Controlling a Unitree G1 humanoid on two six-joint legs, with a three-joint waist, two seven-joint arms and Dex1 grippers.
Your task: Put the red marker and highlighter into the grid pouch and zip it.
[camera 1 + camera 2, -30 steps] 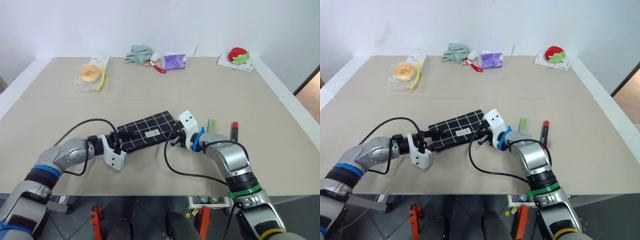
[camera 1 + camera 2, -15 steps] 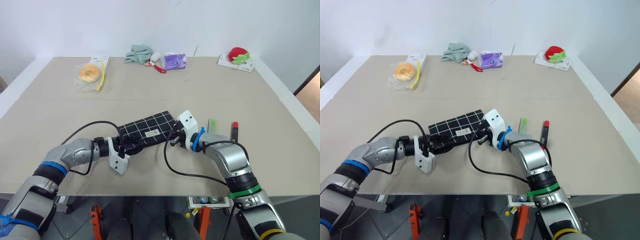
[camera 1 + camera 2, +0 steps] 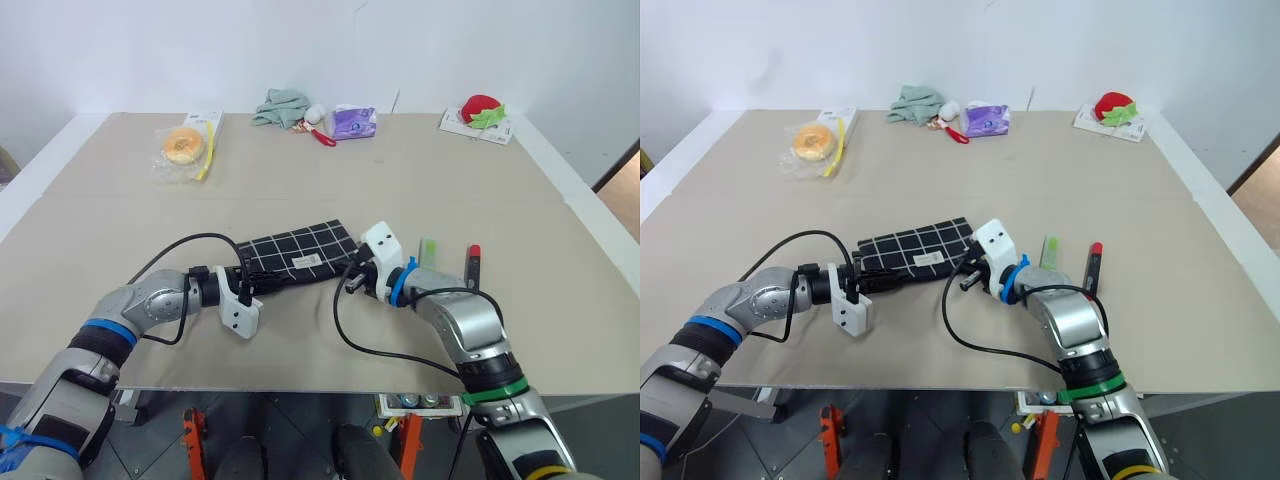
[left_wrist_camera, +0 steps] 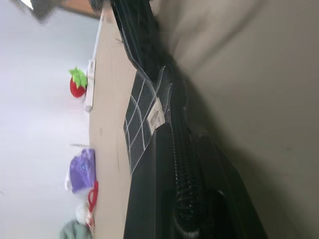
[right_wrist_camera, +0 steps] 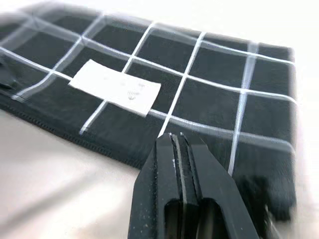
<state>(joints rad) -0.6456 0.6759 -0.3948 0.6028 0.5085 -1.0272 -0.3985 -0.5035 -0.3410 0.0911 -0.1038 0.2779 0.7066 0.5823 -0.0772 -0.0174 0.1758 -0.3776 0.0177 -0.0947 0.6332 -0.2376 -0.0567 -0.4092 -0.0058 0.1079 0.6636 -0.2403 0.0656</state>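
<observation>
Pouch-opening step, I think. My left pincer (image 3: 246, 279) clenched on left end of grid pouch (image 3: 300, 255), mid-desk (image 3: 330, 170). My right pincer (image 3: 351, 279) clenched at its right end, maybe on zipper pull, hard to tell. Red marker (image 3: 472, 262), highlighter (image 3: 427, 249) lie just right of pouch, not inside. Next: unzip pouch, drop both in.

Along the far edge of the beige table (image 3: 330, 170): bagged donut (image 3: 183, 146) with something yellow beside it at the left, then crumpled pale green cloth (image 3: 279, 106), small white and red bits (image 3: 318, 126), purple packet (image 3: 353, 121). Over at the far right corner, red strawberry plush (image 3: 481, 108) sitting on a flat white card (image 3: 474, 127). White wall behind.
</observation>
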